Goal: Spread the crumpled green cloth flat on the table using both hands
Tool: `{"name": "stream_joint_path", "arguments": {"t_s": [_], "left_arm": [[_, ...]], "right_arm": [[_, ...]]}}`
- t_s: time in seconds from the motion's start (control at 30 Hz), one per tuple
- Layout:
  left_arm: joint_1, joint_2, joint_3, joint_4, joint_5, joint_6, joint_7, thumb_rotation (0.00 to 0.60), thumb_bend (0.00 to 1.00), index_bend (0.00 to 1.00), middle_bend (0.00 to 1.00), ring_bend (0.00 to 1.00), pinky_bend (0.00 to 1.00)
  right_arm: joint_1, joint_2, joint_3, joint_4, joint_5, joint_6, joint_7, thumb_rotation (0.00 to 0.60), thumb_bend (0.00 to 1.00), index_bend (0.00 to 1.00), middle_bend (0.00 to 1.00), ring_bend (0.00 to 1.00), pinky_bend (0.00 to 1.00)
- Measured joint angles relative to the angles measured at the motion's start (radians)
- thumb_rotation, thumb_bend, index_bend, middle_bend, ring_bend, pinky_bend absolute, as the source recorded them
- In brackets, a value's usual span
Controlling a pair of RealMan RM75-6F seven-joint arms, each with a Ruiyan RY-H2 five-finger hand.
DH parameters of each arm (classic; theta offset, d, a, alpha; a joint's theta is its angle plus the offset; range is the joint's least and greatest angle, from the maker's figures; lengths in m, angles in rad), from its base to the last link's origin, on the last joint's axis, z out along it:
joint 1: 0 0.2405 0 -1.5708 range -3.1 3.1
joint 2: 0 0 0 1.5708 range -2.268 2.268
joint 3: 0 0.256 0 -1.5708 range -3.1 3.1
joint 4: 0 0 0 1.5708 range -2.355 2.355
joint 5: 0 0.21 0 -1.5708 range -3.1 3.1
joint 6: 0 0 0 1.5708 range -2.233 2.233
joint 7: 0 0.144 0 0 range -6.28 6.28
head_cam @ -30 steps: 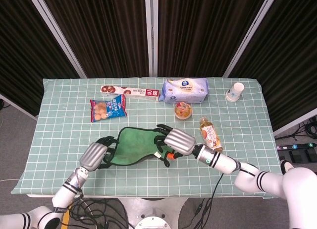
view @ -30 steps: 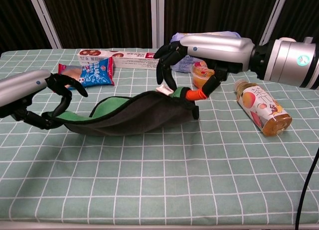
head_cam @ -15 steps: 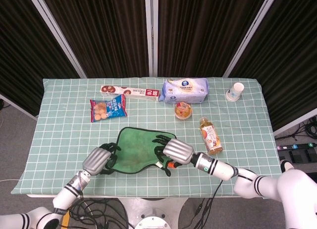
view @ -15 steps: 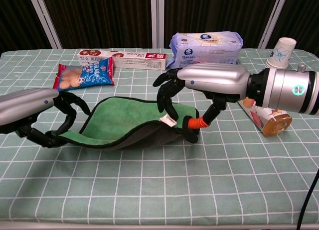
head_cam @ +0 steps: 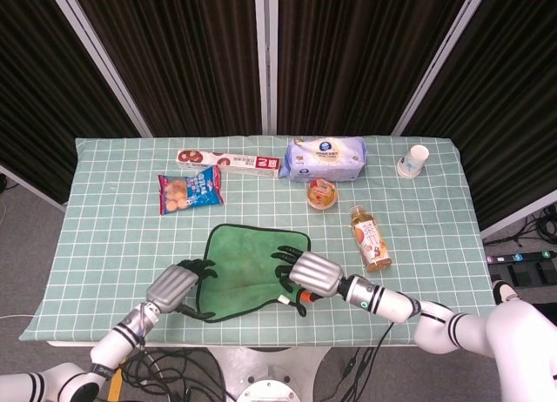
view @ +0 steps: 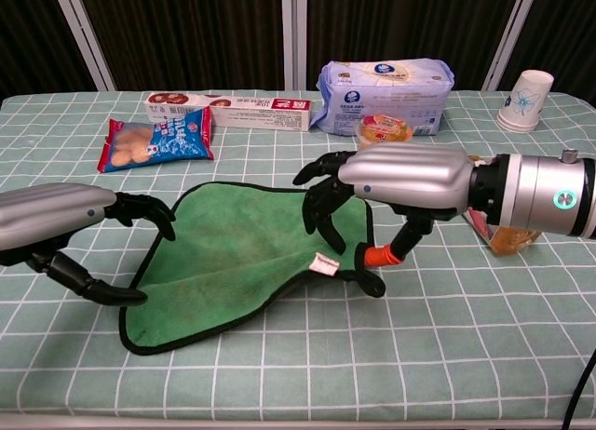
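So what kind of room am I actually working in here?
Probably a lab or test booth, not a home: dark curtain panels hung between pale poles close in the table, loose cables trail on the floor below, and a pedal unit sits beside it.

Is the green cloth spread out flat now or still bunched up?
Spread nearly flat. The green cloth lies open on the table, its black-edged outline showing in both views, with the left hand and right hand at its sides.

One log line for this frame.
cloth: flat on table | left hand: open at left edge | right hand: holds right edge
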Motion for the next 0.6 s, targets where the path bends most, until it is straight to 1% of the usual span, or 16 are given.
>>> {"name": "stream_joint_path", "arguments": {"t_s": [0.03, 0.1, 0.13, 0.17, 0.2, 0.23, 0.27, 0.3, 0.33, 0.37, 0.4, 0.43, 0.5, 0.6], "left_arm": [[-0.002, 0.008, 0.000, -0.009, -0.007, -0.007, 0.009, 0.222, 0.08, 0.28, 0.21, 0.17, 0.23], [-0.005, 0.016, -0.002, -0.023, -0.022, -0.013, 0.023, 0.204, 0.06, 0.27, 0.21, 0.17, 0.23], [-0.006, 0.018, -0.002, -0.027, -0.025, -0.014, 0.026, 0.197, 0.06, 0.27, 0.21, 0.17, 0.23], [-0.005, 0.019, -0.004, -0.029, -0.027, -0.014, 0.028, 0.194, 0.06, 0.27, 0.21, 0.17, 0.23], [-0.005, 0.019, -0.005, -0.030, -0.029, -0.013, 0.029, 0.193, 0.06, 0.27, 0.21, 0.17, 0.23], [-0.005, 0.019, -0.006, -0.029, -0.030, -0.013, 0.031, 0.191, 0.06, 0.27, 0.21, 0.17, 0.23], [-0.005, 0.018, -0.007, -0.028, -0.031, -0.013, 0.032, 0.191, 0.06, 0.27, 0.21, 0.17, 0.23], [-0.005, 0.017, -0.009, -0.026, -0.033, -0.012, 0.032, 0.191, 0.05, 0.27, 0.21, 0.17, 0.23], [-0.005, 0.017, -0.011, -0.024, -0.035, -0.013, 0.032, 0.190, 0.05, 0.27, 0.21, 0.17, 0.23], [-0.006, 0.017, -0.012, -0.023, -0.038, -0.014, 0.032, 0.192, 0.05, 0.27, 0.21, 0.17, 0.23], [-0.006, 0.018, -0.014, -0.021, -0.040, -0.016, 0.029, 0.195, 0.05, 0.27, 0.21, 0.17, 0.23], [-0.007, 0.018, -0.015, -0.019, -0.041, -0.018, 0.027, 0.204, 0.05, 0.27, 0.21, 0.17, 0.23], [-0.008, 0.019, -0.017, -0.013, -0.039, -0.017, 0.025, 0.245, 0.05, 0.27, 0.21, 0.17, 0.23], [-0.009, 0.018, -0.022, -0.002, -0.034, -0.014, 0.016, 0.323, 0.06, 0.27, 0.21, 0.17, 0.23]], "right_arm": [[-0.002, 0.000, -0.003, 0.000, -0.004, 0.001, -0.012, 0.554, 0.31, 0.61, 0.29, 0.04, 0.05], [-0.007, -0.002, -0.008, -0.001, -0.011, 0.003, -0.044, 0.478, 0.21, 0.54, 0.26, 0.01, 0.04], [-0.010, -0.002, -0.010, -0.001, -0.013, 0.003, -0.060, 0.452, 0.17, 0.51, 0.24, 0.01, 0.04], [-0.013, -0.003, -0.011, -0.002, -0.015, 0.004, -0.077, 0.401, 0.09, 0.44, 0.21, 0.00, 0.04], [-0.017, -0.003, -0.014, -0.004, -0.016, 0.003, -0.101, 0.364, 0.05, 0.39, 0.18, 0.00, 0.03], [-0.021, -0.002, -0.015, -0.006, -0.016, 0.002, -0.120, 0.313, 0.01, 0.32, 0.15, 0.00, 0.02], [-0.024, -0.002, -0.017, -0.009, -0.017, -0.001, -0.139, 0.249, 0.00, 0.23, 0.10, 0.00, 0.01], [-0.028, 0.001, -0.020, -0.016, -0.016, -0.005, -0.165, 0.200, 0.00, 0.16, 0.05, 0.00, 0.00], [-0.031, 0.004, -0.022, -0.023, -0.016, -0.010, -0.185, 0.171, 0.00, 0.11, 0.03, 0.00, 0.00], [-0.034, 0.008, -0.024, -0.031, -0.016, -0.014, -0.205, 0.124, 0.00, 0.04, 0.01, 0.00, 0.00], [-0.038, 0.014, -0.025, -0.041, -0.015, -0.019, -0.232, 0.090, 0.00, 0.01, 0.00, 0.00, 0.00], [-0.041, 0.020, -0.025, -0.049, -0.014, -0.022, -0.254, 0.078, 0.00, 0.00, 0.00, 0.00, 0.00], [-0.049, 0.036, -0.024, -0.071, -0.011, -0.024, -0.301, 0.064, 0.00, 0.00, 0.00, 0.00, 0.00], [-0.058, 0.067, -0.013, -0.104, -0.001, -0.018, -0.324, 0.062, 0.00, 0.00, 0.00, 0.00, 0.00]]}}
